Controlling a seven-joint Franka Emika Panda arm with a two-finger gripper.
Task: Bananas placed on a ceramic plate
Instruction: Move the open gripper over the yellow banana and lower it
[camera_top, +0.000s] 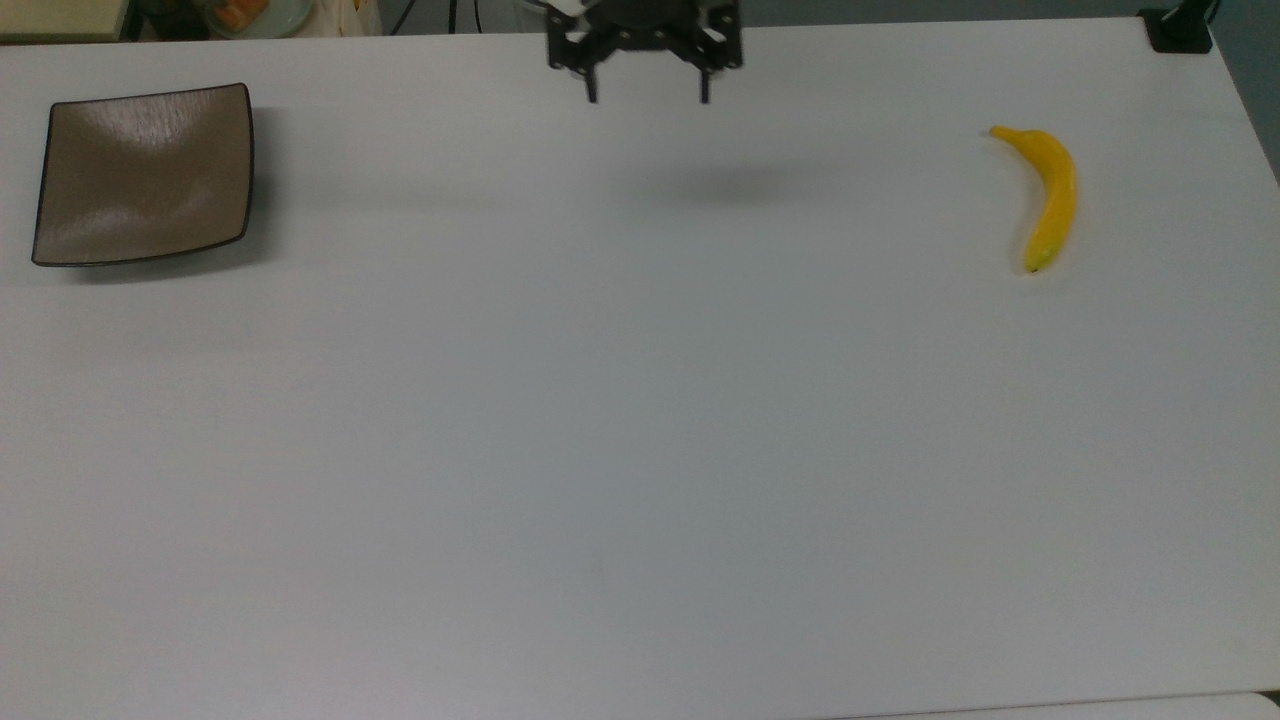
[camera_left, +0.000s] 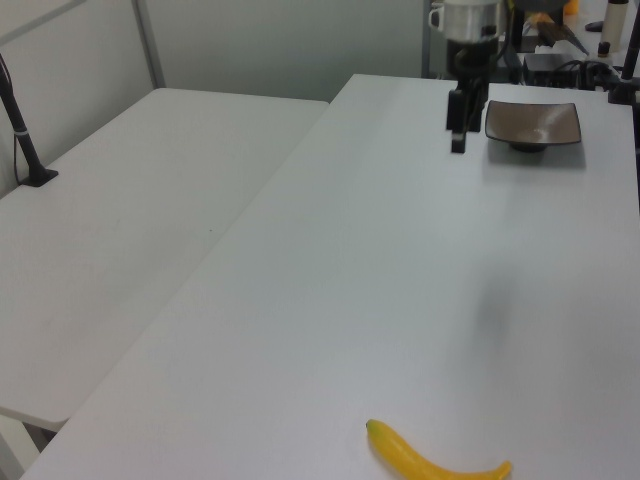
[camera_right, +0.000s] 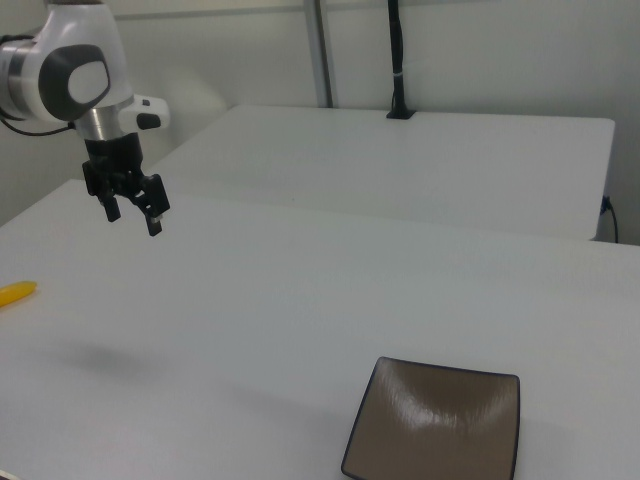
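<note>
White table (camera_top: 640, 450) carries the square brown ceramic plate (camera_top: 143, 175) at the top view's far left, empty. Above the table's far edge hangs the gripper (camera_top: 648, 96), jaws spread apart and holding nothing. Smallest, the banana lies flat on the table at the top view's right, well apart from both.

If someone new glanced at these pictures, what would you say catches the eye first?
The bright yellow banana stands out first, lying alone on the white table near the top view's right edge. Far across, at the top view's left, sits the glossy brown square plate, bare. Between them the black gripper hangs open above the table's far edge, holding nothing.
</note>
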